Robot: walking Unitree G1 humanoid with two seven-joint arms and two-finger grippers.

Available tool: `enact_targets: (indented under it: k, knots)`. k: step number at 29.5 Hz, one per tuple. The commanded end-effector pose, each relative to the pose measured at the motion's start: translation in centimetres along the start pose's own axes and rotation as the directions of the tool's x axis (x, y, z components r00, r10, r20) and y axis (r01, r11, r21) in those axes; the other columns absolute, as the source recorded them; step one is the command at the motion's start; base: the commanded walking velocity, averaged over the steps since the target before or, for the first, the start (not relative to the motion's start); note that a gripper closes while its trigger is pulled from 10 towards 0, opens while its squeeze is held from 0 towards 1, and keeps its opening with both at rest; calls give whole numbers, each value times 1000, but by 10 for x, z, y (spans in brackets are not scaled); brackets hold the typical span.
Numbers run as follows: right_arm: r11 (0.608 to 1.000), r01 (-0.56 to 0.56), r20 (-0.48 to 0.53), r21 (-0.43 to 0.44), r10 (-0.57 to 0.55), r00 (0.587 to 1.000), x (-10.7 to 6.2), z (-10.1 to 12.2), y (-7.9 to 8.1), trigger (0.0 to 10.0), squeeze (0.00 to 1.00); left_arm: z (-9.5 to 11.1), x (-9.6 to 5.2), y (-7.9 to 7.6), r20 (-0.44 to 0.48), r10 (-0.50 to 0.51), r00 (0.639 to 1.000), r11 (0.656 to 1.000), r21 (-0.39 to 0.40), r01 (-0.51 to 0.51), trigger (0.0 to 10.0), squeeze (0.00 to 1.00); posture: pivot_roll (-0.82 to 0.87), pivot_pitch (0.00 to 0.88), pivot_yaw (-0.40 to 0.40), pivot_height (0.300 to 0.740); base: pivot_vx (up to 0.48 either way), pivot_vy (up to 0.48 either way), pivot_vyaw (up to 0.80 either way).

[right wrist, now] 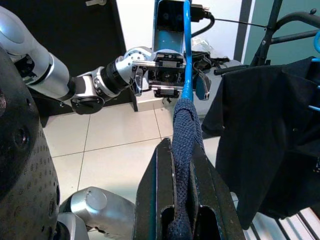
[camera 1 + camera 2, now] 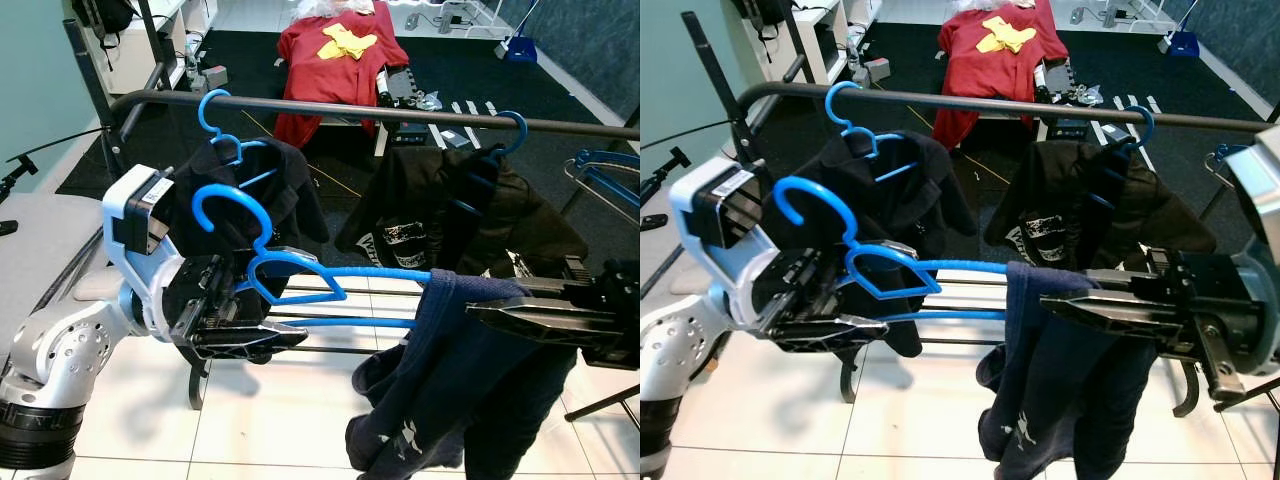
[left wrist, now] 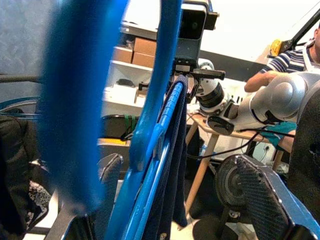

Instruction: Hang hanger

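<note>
A blue plastic hanger [image 2: 300, 270] is held level below the dark clothes rail [image 2: 380, 108], its hook [image 2: 225, 205] curling up toward the rail without touching it. My left gripper [image 2: 278, 298] is open around the hanger's neck end. A navy garment [image 2: 440, 380] drapes over the hanger's other arm and hangs down. My right gripper [image 2: 490, 300] reaches in from the right and is shut on that cloth; the right wrist view shows the navy garment [image 1: 184, 150] pinched between its fingers [image 1: 150, 200], with the left gripper [image 1: 172, 75] beyond.
Two black garments [image 2: 265, 190] [image 2: 460, 210] hang from blue hangers on the rail, left and right. Low rack bars [image 2: 330, 322] run underneath. A red shirt [image 2: 335, 60] lies behind. More blue hangers [image 2: 605, 180] sit far right. A person [image 3: 300, 60] sits behind a table.
</note>
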State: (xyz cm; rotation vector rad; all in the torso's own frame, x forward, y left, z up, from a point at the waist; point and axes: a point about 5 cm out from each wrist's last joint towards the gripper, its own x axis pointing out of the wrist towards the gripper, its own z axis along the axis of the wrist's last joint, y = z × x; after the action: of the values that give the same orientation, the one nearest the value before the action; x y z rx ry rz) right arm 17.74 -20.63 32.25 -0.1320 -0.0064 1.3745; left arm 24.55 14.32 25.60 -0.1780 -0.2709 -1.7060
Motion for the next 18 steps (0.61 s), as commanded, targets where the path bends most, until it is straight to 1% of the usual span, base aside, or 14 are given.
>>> enact_targets:
  k: [1,2,3,4,5,10,13,18]
  knots:
    - [999,-35,5,-14,35,999,3,1,3,0,0,-1,6,-4,-26,-47,999,999,-3,47,9059,0,-90,130,-5,740,0,0,0]
    - [999,-38,4,-12,38,999,4,1,3,0,0,-1,8,-3,-32,-48,998,999,3,48,8549,0,-90,130,-5,740,0,0,0]
    - [999,-38,4,-12,38,999,4,1,3,0,0,-1,8,-3,-32,-48,998,999,3,48,8549,0,-90,130,-5,740,0,0,0]
    - [999,-41,4,-11,41,999,5,0,3,0,0,-2,10,-2,-33,-49,998,999,9,50,1216,0,-92,130,-6,740,0,0,0]
    - [999,-42,5,-12,42,999,5,0,3,0,0,-3,11,-2,-35,-51,998,999,8,51,0,0,-94,130,-5,740,0,0,0]
    - [999,-43,7,-14,43,999,4,1,4,0,0,-7,12,0,-42,-32,999,999,3,32,0,0,-95,129,-6,740,0,0,0]
    - [999,-48,9,-16,48,999,4,1,4,0,0,-7,12,3,-38,-4,999,1000,14,4,0,0,-95,126,-7,740,0,0,0]
    - [998,-52,12,-18,53,999,5,1,3,0,0,-7,11,5,-37,10,999,1000,22,-9,0,0,-95,122,-7,740,0,0,0]
